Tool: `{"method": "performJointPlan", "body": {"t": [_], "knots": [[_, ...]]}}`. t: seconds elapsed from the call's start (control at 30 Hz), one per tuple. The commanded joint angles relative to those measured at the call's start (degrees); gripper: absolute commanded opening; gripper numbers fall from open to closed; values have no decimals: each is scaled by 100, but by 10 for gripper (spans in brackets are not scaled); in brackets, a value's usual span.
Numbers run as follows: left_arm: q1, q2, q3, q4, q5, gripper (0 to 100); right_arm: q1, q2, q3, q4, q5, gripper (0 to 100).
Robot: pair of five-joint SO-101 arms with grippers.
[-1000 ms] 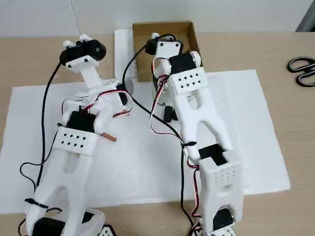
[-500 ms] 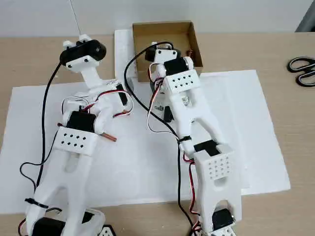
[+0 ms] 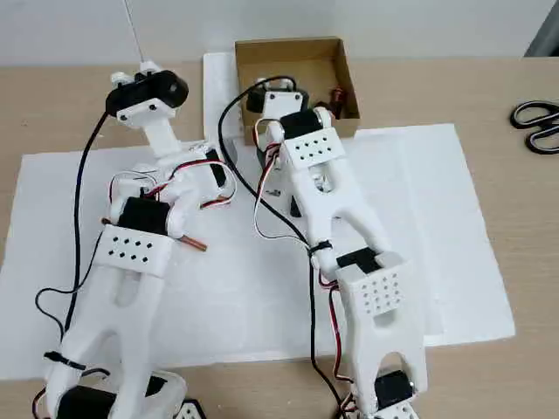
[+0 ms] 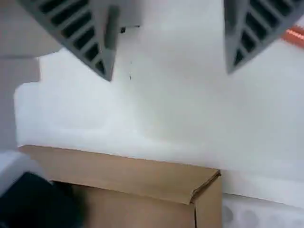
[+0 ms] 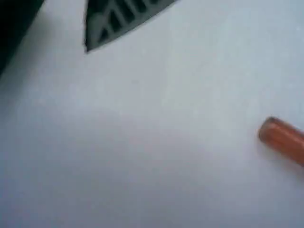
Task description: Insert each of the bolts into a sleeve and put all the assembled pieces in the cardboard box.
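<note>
The cardboard box (image 3: 253, 57) stands at the back of the table with a dark red piece (image 3: 337, 92) in its right corner. A copper sleeve (image 3: 194, 243) lies on the white sheet (image 3: 437, 218), beside the arm on the left (image 3: 135, 244). My left gripper (image 4: 168, 73) hangs open and empty over the sheet, fingertips toward the box wall (image 4: 133, 173). The arm on the right (image 3: 314, 161) has its wrist at the box's front left corner. One grey finger (image 5: 118, 21) of my right gripper shows above the sheet, with a copper sleeve end (image 5: 282, 140) off to one side.
Black scissors (image 3: 537, 122) lie on the wooden table at the far right. Black and red cables (image 3: 240, 188) loop between the two arms. The sheet has open room to the right of the arms (image 3: 454, 262).
The arm on the right has swung left, away from over the box, uncovering the box's inside and the dark red piece. The arm on the left has stayed still.
</note>
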Motion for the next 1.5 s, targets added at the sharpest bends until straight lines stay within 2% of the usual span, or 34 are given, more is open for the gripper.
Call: {"method": "performJointPlan", "body": {"t": [0.0,0.67,1.03,1.2,1.47], "knots": [[-9,-70,-40,9,53,148,-31,-22,-35,-101,-62,223],[-9,-62,-40,9,53,148,-13,444,-35,-119,-211,173],[-9,-62,-40,9,53,148,-40,426,-35,488,-220,169],[-9,-62,-40,9,53,148,-40,418,-44,470,-220,168],[-9,-62,-40,9,44,148,4,180,-44,154,-193,111]]}}
